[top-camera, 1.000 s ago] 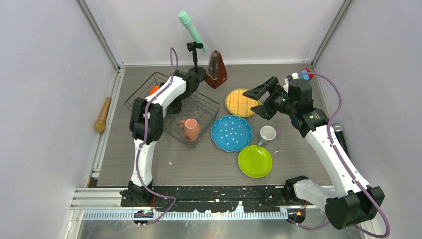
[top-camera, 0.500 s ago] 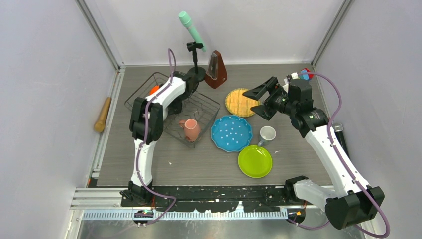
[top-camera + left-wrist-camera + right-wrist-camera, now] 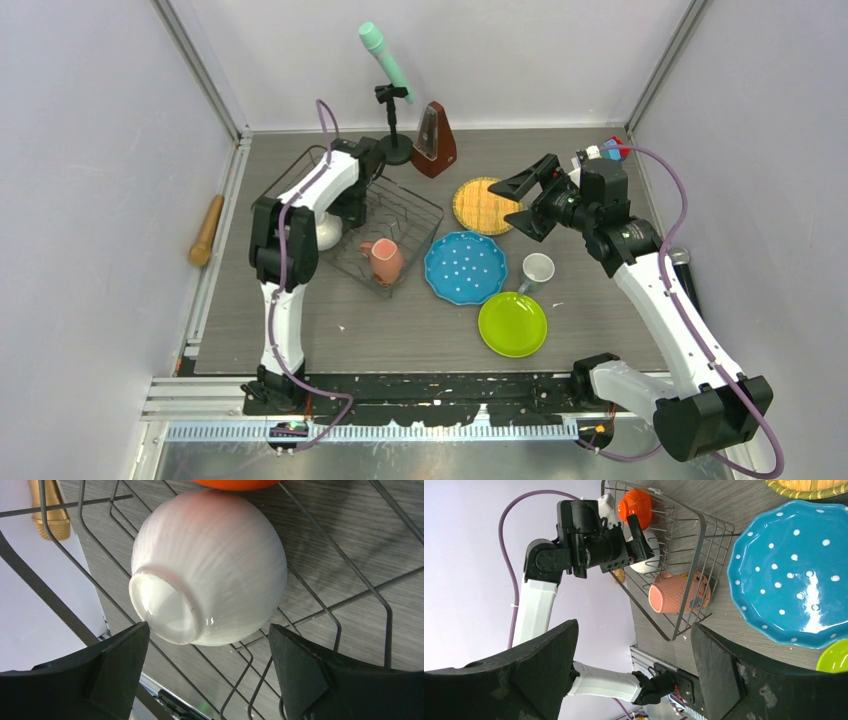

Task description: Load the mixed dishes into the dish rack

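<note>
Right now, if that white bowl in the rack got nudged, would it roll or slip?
Probably slippery: the white bowl shows glossy highlights. Its rounded side rests on the dish rack wires, so it may rock or roll. It looks rigid, likely breakable.

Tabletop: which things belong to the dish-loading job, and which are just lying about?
Job: dish rack, orange bowl, white bowl, pinkish-tan mug, blue dotted plate, yellow woven plate, lime-green plate, small grey mug.
Lying about: brown metronome, green microphone on stand, tan stick at left wall.
</note>
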